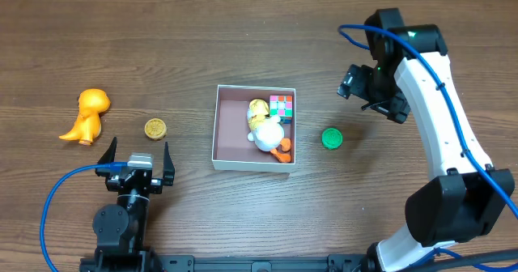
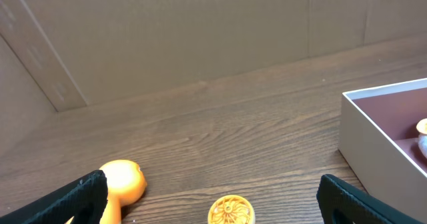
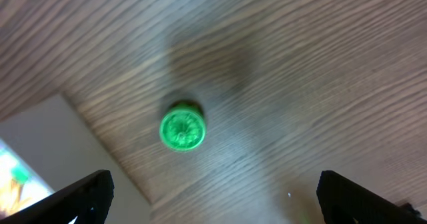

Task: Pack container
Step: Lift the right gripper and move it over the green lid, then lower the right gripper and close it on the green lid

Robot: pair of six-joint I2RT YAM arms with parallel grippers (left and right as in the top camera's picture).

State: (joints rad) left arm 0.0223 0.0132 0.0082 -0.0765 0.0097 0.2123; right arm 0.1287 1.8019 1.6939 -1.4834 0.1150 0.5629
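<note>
The container (image 1: 220,126) is a square white-walled box with a pink-brown inside in the middle of the table. It holds a white and yellow duck toy (image 1: 265,130) and a colour cube (image 1: 281,107). Its corner shows in the left wrist view (image 2: 373,127) and in the right wrist view (image 3: 47,137). A green round toy (image 1: 331,138) lies right of the box, below my open right gripper (image 1: 370,94), and shows in the right wrist view (image 3: 182,127). A yellow round toy (image 1: 154,129) and an orange dinosaur (image 1: 87,115) lie left of the box. My open left gripper (image 1: 136,160) sits just in front of the yellow toy (image 2: 231,211).
The table is dark wood. A cardboard wall (image 2: 200,31) stands behind the table in the left wrist view. The orange dinosaur (image 2: 120,184) lies near my left finger.
</note>
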